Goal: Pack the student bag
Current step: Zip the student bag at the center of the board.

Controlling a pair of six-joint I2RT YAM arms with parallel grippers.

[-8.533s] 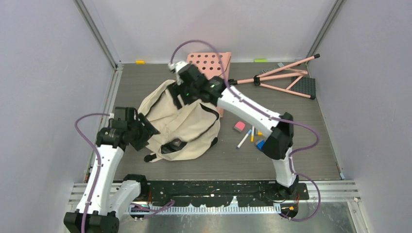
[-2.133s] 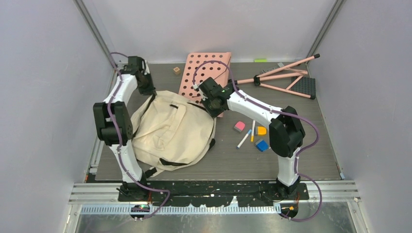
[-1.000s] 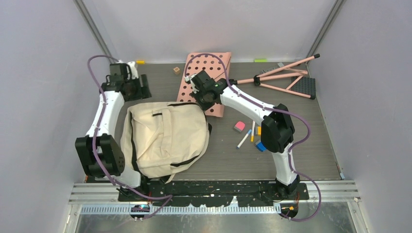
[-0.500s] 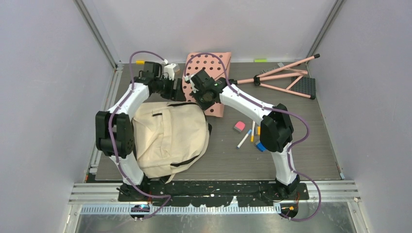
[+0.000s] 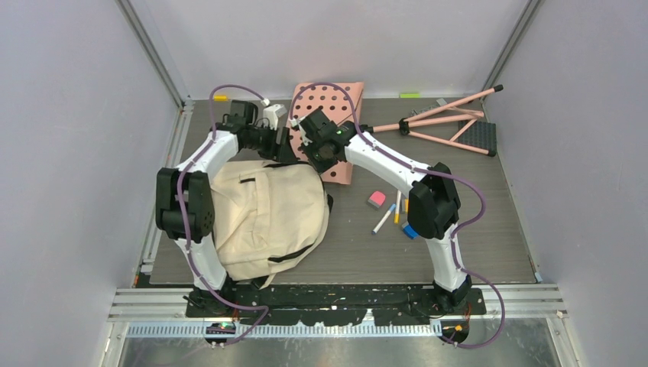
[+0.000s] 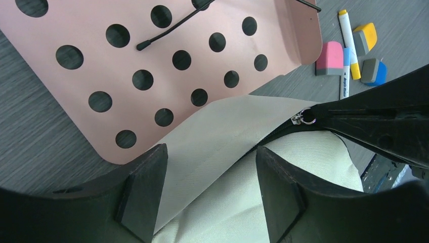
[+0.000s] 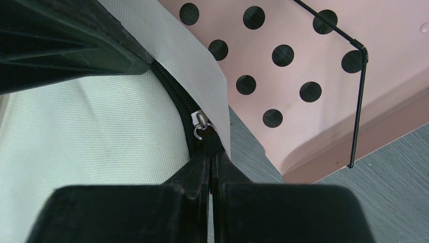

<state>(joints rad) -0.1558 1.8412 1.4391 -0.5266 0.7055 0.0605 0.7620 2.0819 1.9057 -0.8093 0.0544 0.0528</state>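
Top external view: the student bag (image 5: 264, 210), cream with black straps, lies flat on the left half of the dark table (image 5: 474, 237), its far edge touching the pink perforated board (image 5: 338, 101). Both arms reach to that far edge, where the left gripper (image 5: 281, 145) and the right gripper (image 5: 312, 155) sit just beside each other; their finger positions cannot be told from here. A pink eraser (image 5: 376, 199), markers (image 5: 384, 218) and small coloured blocks (image 5: 411, 228) lie right of the bag, and a pink folding stand (image 5: 451, 122) lies at the far right. Left wrist view: the left gripper (image 6: 210, 195) is spread wide, its two black fingers (image 6: 144, 190) on either side of a fold of the bag's (image 6: 222, 147) cream fabric; whether they touch it cannot be told. The board (image 6: 152, 50) lies beyond the bag, partly under its edge. At right, a silver zipper pull (image 6: 306, 118) sits where a black body enters the frame. Right wrist view: the right gripper (image 7: 210, 159) is pressed together, pinching the black zipper tape (image 7: 177, 96) just below the zipper pull (image 7: 201, 124). Cream fabric of the bag (image 7: 101, 126) lies to the left, and the board (image 7: 394, 50), crossed by a thin black wire (image 7: 359, 101), lies to the right.
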